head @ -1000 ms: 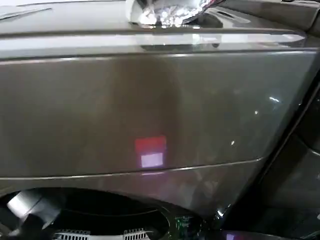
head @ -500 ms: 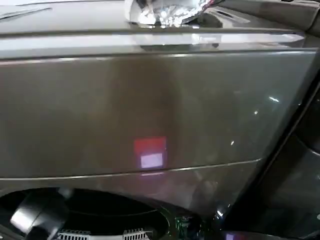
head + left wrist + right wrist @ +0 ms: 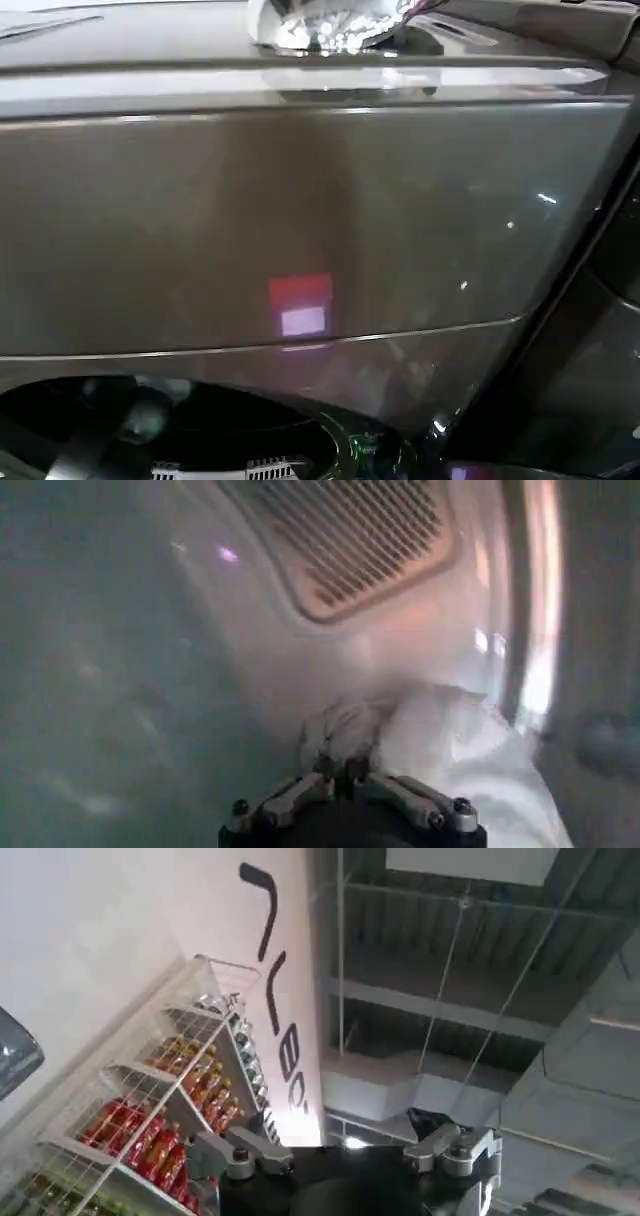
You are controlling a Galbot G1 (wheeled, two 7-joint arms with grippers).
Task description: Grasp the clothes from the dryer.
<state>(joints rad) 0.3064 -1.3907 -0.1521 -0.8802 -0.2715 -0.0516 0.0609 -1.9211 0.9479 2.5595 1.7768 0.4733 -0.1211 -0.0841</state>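
The dryer (image 3: 300,200) is a bronze-grey machine, with its dark round porthole (image 3: 210,420) at the lower left of the head view. My left arm (image 3: 90,445) reaches into that opening. Inside the pale drum (image 3: 200,680), a white cloth (image 3: 450,745) lies bunched against the wall below a slotted vent (image 3: 350,540). My left gripper (image 3: 345,768) is shut on a gathered fold of this cloth. My right gripper (image 3: 345,1138) is open and empty. It points up toward the ceiling, away from the dryer.
A shiny crumpled object (image 3: 330,25) sits on top of the dryer. A red and white patch (image 3: 300,305) marks its front panel. A dark neighbouring machine (image 3: 600,350) stands to the right. The right wrist view has a wire shelf of bottles (image 3: 150,1118) against a white wall.
My left arm's silver wrist section has slid from the porthole's left edge deeper into the opening. It still shows as a pale shape. The dryer has not moved.
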